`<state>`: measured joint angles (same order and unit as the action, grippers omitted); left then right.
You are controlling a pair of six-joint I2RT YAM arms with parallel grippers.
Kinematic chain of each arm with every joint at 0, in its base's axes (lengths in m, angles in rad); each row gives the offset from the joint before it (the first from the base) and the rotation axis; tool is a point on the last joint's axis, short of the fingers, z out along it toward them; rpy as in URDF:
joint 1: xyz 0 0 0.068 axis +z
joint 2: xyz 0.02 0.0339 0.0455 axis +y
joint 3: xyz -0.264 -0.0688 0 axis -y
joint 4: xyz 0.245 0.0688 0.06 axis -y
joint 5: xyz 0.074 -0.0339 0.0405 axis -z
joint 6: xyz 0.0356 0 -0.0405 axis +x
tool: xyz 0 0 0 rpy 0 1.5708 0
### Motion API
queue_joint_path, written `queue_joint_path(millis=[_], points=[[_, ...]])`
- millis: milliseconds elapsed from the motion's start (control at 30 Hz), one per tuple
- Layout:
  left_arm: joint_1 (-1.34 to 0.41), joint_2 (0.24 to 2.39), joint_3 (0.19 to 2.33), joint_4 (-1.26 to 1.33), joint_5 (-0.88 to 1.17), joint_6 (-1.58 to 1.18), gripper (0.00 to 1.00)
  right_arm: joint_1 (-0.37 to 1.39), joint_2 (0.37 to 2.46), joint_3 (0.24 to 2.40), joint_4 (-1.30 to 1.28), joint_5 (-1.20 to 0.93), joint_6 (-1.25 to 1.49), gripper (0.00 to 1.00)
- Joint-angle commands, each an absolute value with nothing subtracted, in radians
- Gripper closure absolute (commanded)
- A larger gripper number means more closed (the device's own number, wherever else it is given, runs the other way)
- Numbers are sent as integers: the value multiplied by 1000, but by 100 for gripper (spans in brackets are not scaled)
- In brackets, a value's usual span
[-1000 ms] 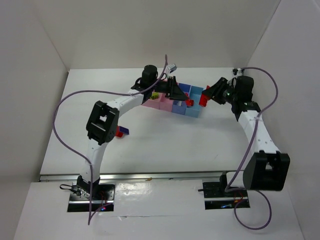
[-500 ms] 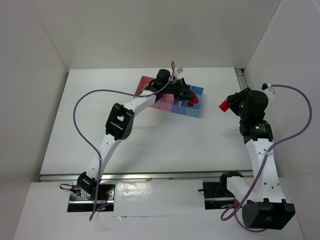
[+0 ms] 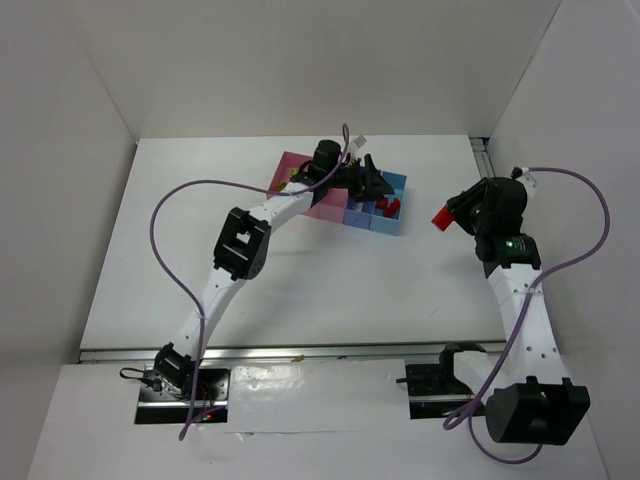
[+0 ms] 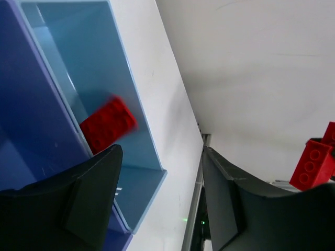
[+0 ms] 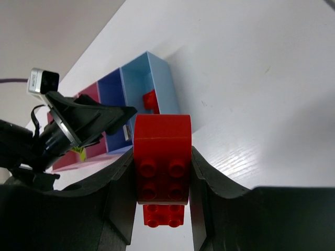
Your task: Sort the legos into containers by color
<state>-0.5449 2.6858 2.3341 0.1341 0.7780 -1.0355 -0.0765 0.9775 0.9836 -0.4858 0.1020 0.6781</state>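
Found left gripper (image 4: 159, 154) hovering over the blue end of the containers (image 3: 296, 168), jaws spread wide, empty. Noted loose red lego (image 4: 108, 124) lying tilted inside the light-blue compartment (image 4: 78, 57), slightly blurred. Further right, found right gripper (image 5: 162, 164) apart from the row's end, above bare table (image 3: 300, 270), pinching a stacked red lego (image 5: 161, 137) between both fingers.

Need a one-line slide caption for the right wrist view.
Right gripper, fingers clamped on a red lego, faces the light-blue compartment holding another red lego.
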Motion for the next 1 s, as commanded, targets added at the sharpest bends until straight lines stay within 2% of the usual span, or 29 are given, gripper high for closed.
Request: queue_joint_path(millis=[0, 167, 200, 233, 267, 333, 400, 533, 700, 800, 967], points=[[-551, 2585, 2312, 178, 866, -1026, 28, -80, 997, 992, -417, 10, 644, 72], [-551, 2369, 2119, 244, 1021, -1000, 31, -80, 1070, 1025, -342, -176, 565, 72], [-551, 2338, 2011, 294, 1090, -1081, 26, -80, 1080, 1025, -328, -252, 555, 72], [-537, 2315, 1949, 378, 1121, -1153, 26, -80, 1080, 1025, -305, -300, 555, 72], [-525, 2294, 1889, 622, 1144, -1237, 24, -89, 1091, 1025, -281, -339, 555, 72], [-525, 2278, 1774, 879, 1193, -1479, 19, -89, 1100, 1005, -200, -452, 572, 72], [-525, 2278, 1764, 1076, 1239, -1601, 16, -89, 1112, 991, -111, -559, 610, 72], [-555, 2277, 1732, 1100, 1249, -1602, 16, -89, 1150, 953, 24, -701, 690, 72], [-555, 2257, 1712, 1103, 1249, -1577, 16, -89, 1183, 933, 107, -764, 738, 72], [-565, 2256, 1739, 1036, 1239, -1528, 15, -89, 1204, 945, 107, -807, 738, 72], [-598, 2304, 1871, 945, 1216, -1488, 21, -89, 1213, 936, 117, -816, 738, 72]])
